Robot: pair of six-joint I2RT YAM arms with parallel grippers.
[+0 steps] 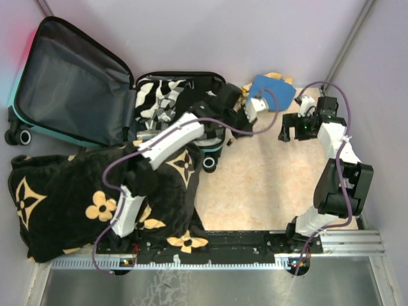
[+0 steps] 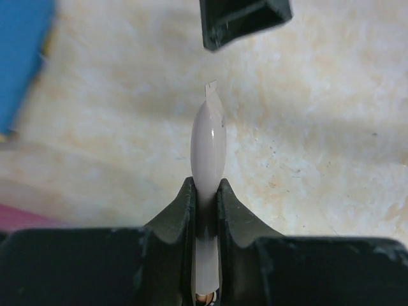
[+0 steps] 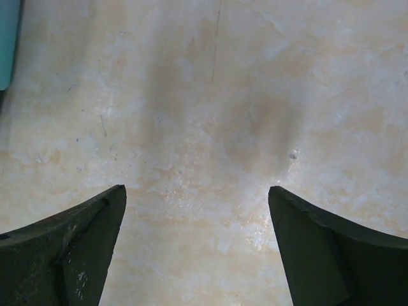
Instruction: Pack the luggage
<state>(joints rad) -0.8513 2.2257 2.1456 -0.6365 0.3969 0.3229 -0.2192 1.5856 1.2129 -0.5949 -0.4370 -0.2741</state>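
Note:
The luggage (image 1: 70, 83) lies open at the far left, its dark grey lined lid tilted up. Its other half (image 1: 167, 99) holds black-and-white patterned cloth. My left arm reaches across it, and my left gripper (image 1: 248, 113) is right of the suitcase above the bare table, shut on a thin white tube-like item (image 1: 257, 106). In the left wrist view the jaws (image 2: 205, 188) pinch that white item (image 2: 208, 143) edge-on. My right gripper (image 1: 288, 131) is open and empty just to the right, low over the table; it also shows in the right wrist view (image 3: 197, 197).
A big black blanket with tan flowers (image 1: 76, 197) lies at the front left under my left arm. A blue flat item (image 1: 275, 90) and something yellow (image 1: 275, 76) lie at the back, near both grippers. Pale lavender walls close in the sides.

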